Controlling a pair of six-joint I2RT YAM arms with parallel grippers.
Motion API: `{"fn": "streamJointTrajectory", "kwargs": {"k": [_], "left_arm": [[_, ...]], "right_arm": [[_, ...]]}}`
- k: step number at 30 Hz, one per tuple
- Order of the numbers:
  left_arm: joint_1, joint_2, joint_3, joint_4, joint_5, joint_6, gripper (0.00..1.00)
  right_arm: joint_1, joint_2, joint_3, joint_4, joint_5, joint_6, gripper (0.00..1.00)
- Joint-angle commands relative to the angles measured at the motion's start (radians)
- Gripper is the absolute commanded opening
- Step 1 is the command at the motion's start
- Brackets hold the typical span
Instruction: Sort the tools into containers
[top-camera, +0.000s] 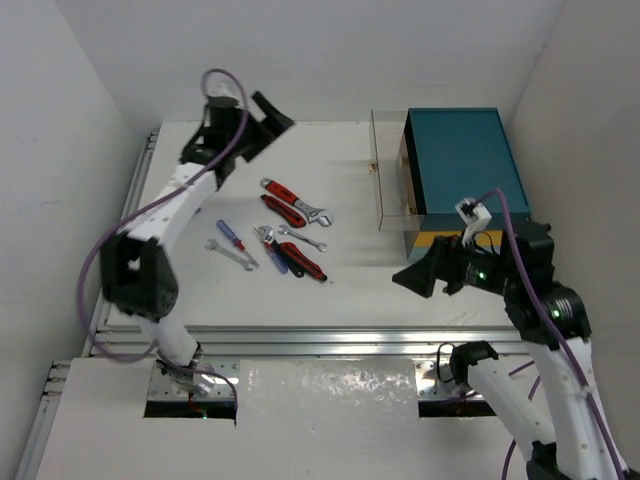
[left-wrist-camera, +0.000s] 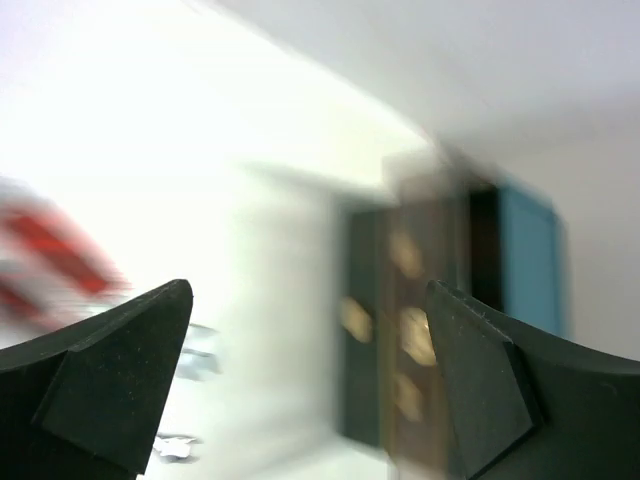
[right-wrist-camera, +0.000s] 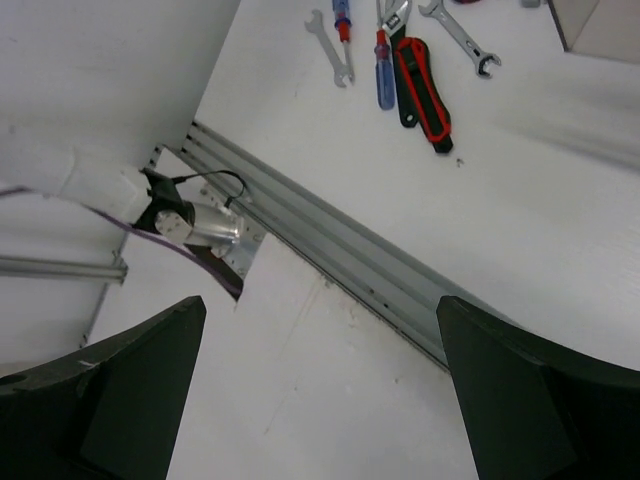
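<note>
1. Judged from the layout, the sort has not begun: every tool lies loose on the table (top-camera: 350, 290), and neither arm holds anything.
2. The left gripper (top-camera: 262, 122) hangs near the far edge toward the far-left corner, fingers spread wide and empty. The right gripper (top-camera: 425, 275) hovers near the near edge on the right side, also spread and empty.
3. The tools sit mid-table, left of centre: a red-and-black wrench and a red-and-black utility knife toward the far side, a second wrench (top-camera: 300, 257) nearer, 2 silver spanners (top-camera: 303, 238), and 2 screwdrivers (top-camera: 231, 234).
4. The teal box (top-camera: 462, 165) stands at the right edge, with a clear drawer (top-camera: 392, 180) apparently pulled out on its left.
5. The next move probably calls for one arm to descend on a single tool; the nearer cluster is crowded, so an outlying piece would be easier.
6. Open room lies between tools and box; walls close in on the left, far and right edges.
</note>
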Motion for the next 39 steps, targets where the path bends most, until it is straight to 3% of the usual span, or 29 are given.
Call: {"fn": "streamJointTrajectory", "kwargs": {"k": [1,4,8,12,16,20,26,30,39], "left_arm": [[0.026,-0.305,-0.027,-0.379,-0.497,0.183,1.0],[0.023,-0.523,-0.122,-0.481,-0.59,0.252,1.0],[0.023,-0.769,-0.224,-0.588,-0.537,0.318,1.0],[0.024,-0.978,-0.409,-0.551,-0.549,0.468,1.0],[0.023,-1.098,-0.569,-0.502,-0.563,0.417,1.0],[0.023,-1.205,-0.732,-0.433,-0.566,0.357,1.0],[0.026,-1.179,-0.704,-0.471,-0.627,0.332,1.0],[0.029,-1.211,-0.707,-0.473,-0.652,0.32,1.0],[0.029,-1.221,-0.721,-0.444,-0.584,0.346,1.0]], "right_arm": [[0.007,0.121,0.02,0.18,-0.05,0.04,0.99],[0.117,0.231,0.1,0.243,0.036,0.037,0.99],[0.383,0.571,0.306,0.159,0.426,-0.105,0.99],[0.552,0.799,0.487,0.144,0.612,-0.195,0.99],[0.564,0.992,0.598,0.188,0.639,-0.242,0.95],[0.566,1.211,0.789,0.171,0.667,-0.302,0.82],[0.619,1.437,0.923,0.183,0.67,-0.29,0.71],[0.652,1.54,0.92,0.252,0.681,-0.258,0.52],[0.722,1.638,0.916,0.308,0.682,-0.25,0.47]]}}
